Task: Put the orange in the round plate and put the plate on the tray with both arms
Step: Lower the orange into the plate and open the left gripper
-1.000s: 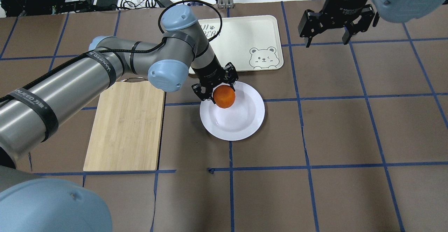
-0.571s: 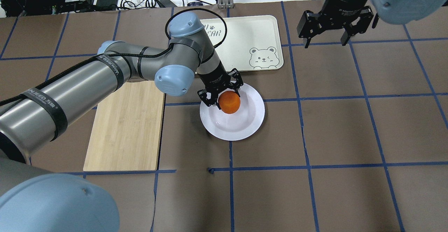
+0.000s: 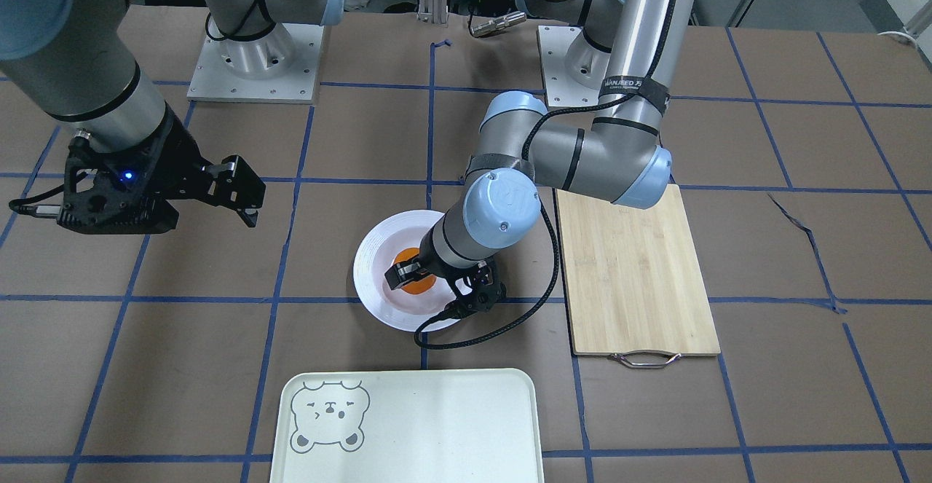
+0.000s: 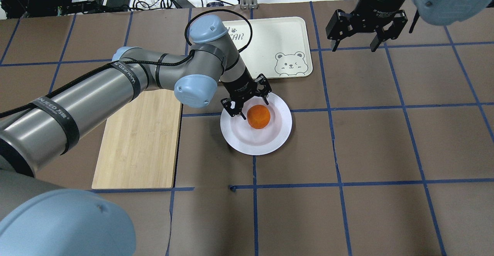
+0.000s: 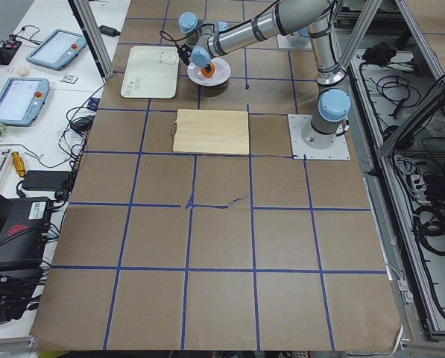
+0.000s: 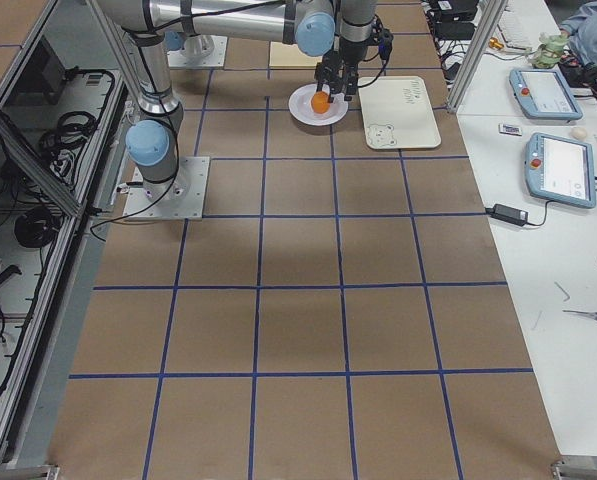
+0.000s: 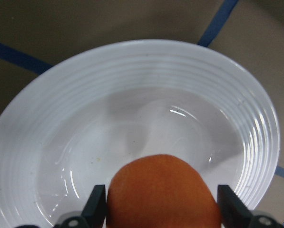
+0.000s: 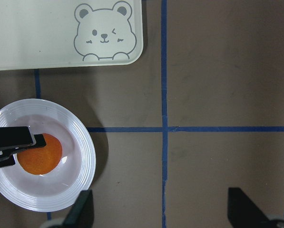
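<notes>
Step in hand: setting the orange (image 4: 258,117) down in the plate (image 4: 279,132). Judged near its end, with only the withdrawal left.
Orange position: centre of the overhead view, in the sunken middle of the plate, slightly toward the rim on the tray side.
Left gripper (image 4: 254,110): low over the plate, jaws apart, one on each side of the orange. The wrist view shows the fingers (image 7: 99,205) just beside the skin and apparently not pressing.
Right gripper (image 4: 354,43): upper right of the overhead view, well apart from the plate, jaws wide apart and holding nothing.
Withdrawal: raise the left gripper straight up before any sideways travel. A finger dragged sideways is likely to roll the round fruit or nudge the glossy plate.
Check: confirm that the orange sits settled in the hollow before the plate is handled.
Next grip: both grippers should take opposite parts of the rim and keep the plate level, since the fruit can roll out.
Plate contents: the orange only.
Tray (image 4: 270,39): upper centre of the overhead view, near the plate and not touching it. Nothing lies on it in the front view.
Cutting board (image 4: 139,140): left of the plate, lying flat beneath the left arm.
</notes>
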